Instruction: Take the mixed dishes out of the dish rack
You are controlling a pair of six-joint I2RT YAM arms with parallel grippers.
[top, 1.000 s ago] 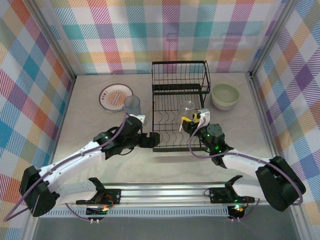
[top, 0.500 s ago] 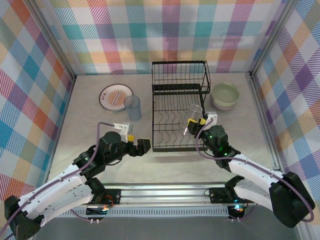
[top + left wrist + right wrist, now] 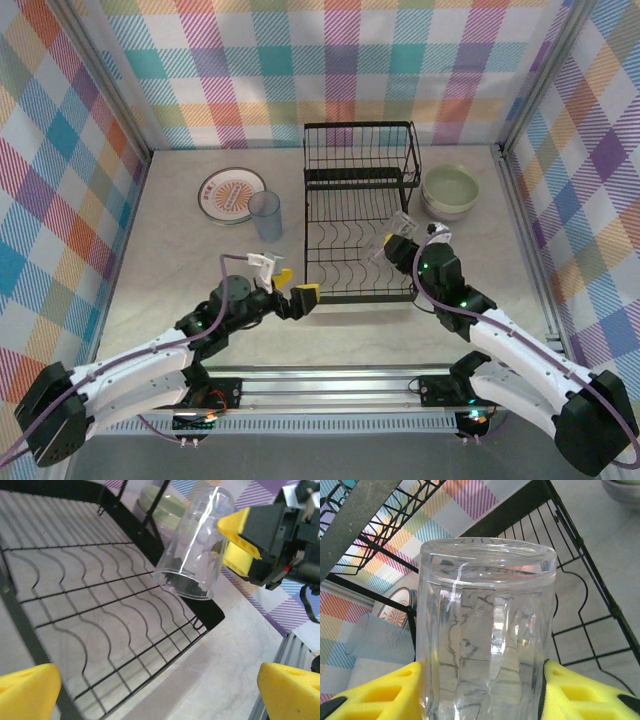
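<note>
Left gripper (image 3: pixel 296 287): pulled back from bluish glass tumbler (image 3: pixel 265 215) to 7 o'clock corner of black wire dish rack (image 3: pixel 360 180); fingers wide, empty

Right gripper (image 3: pixel 402 243): has lifted clear glass tumbler (image 3: pixel 485 630) off rack floor to 4 o'clock edge; yellow pads (image 3: pixel 380 690) part-closed, clamped on its sides

Rack looks bare: likely last piece

Beyond: orange-patterned white plate (image 3: pixel 231 193) 10 o'clock, pale green bowl (image 3: pixel 450 190) 2 o'clock

The tumbler (image 3: pixel 487 630) over the rack (image 3: pixel 520 510) runs off the bottom edge; the bowl (image 3: pixel 172 511) beyond the rack is cut off at the top right corner.
</note>
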